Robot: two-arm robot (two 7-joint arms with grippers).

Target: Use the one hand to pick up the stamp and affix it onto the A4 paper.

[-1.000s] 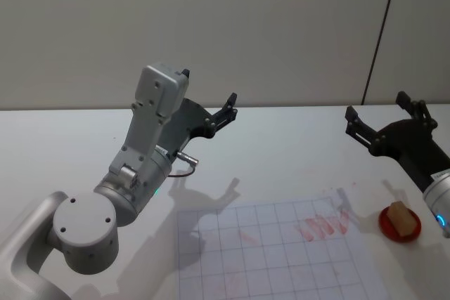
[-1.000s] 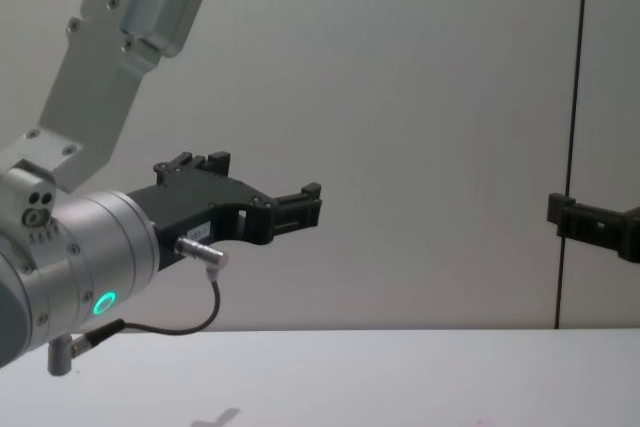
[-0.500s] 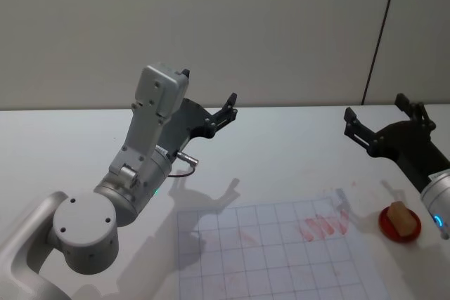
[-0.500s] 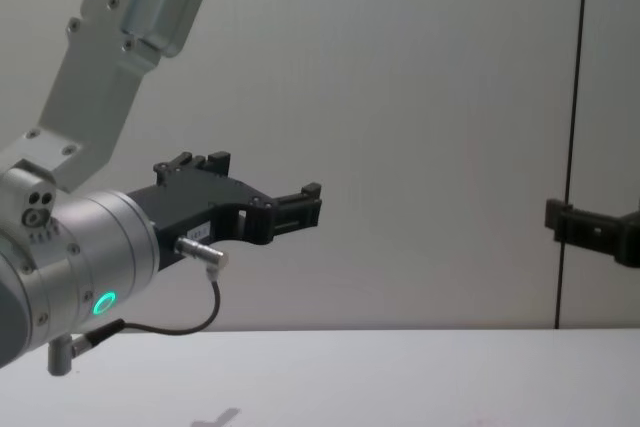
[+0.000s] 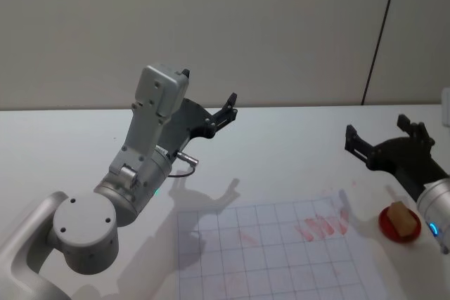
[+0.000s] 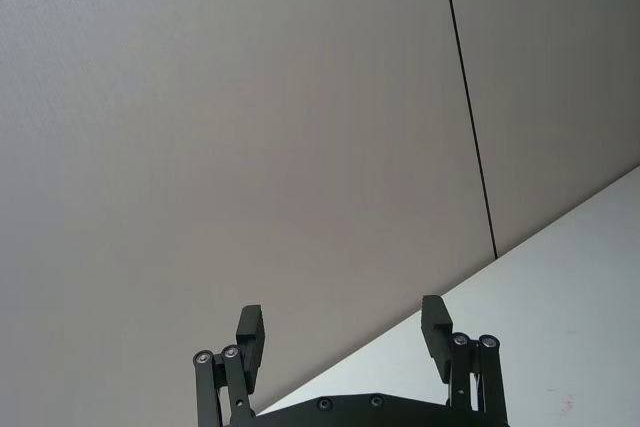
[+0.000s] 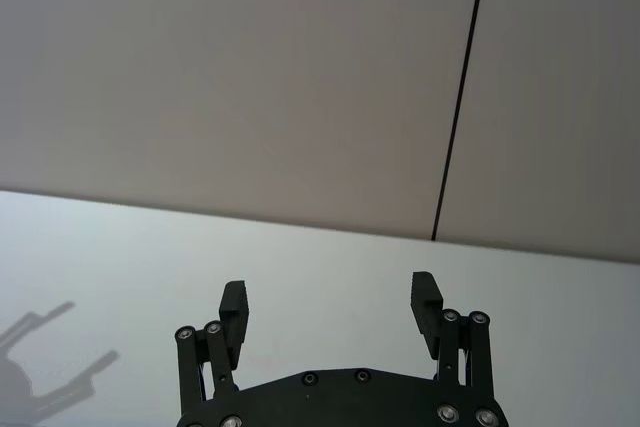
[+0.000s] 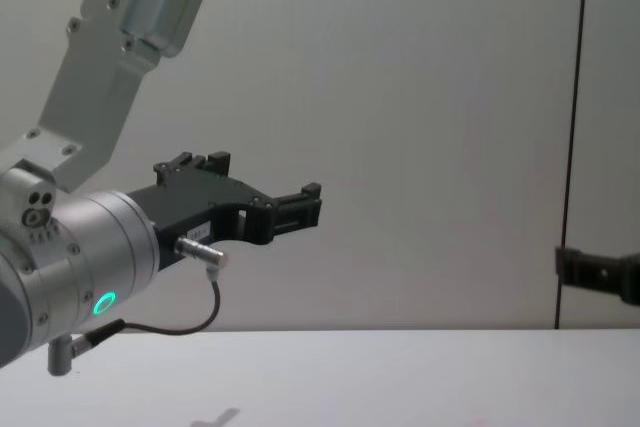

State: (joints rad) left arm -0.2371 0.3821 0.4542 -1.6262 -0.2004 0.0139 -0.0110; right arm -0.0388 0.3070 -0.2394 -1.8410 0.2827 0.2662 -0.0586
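We see the stamp (image 5: 399, 216), a small tan block, standing on a round red pad (image 5: 386, 227) in the lower right corner of the head view. It is just beside the right edge of the A4 paper (image 5: 274, 265), which lies flat on the white table (image 5: 281, 145) at the bottom middle. The right gripper (image 5: 376, 128) hangs at the right side of that view, higher in the picture than the stamp. Its two black fingers are wide apart with nothing between them. It points away toward the wall, not down at the stamp, and we think that is the first worry. The arm must turn and come down, and its wrist is very close to the pad, so it could bump the little block and knock it over. The block is small, so the fingers could pinch it crooked and let it slip. The pad might cling and lift up too. The paper looks loose, so a sideways push could slide it. It already has red marks (image 5: 322, 227) near its right edge, and a new print on top would smudge. The left gripper (image 5: 208, 87) is held up left of the middle, open and empty, well away from the paper.
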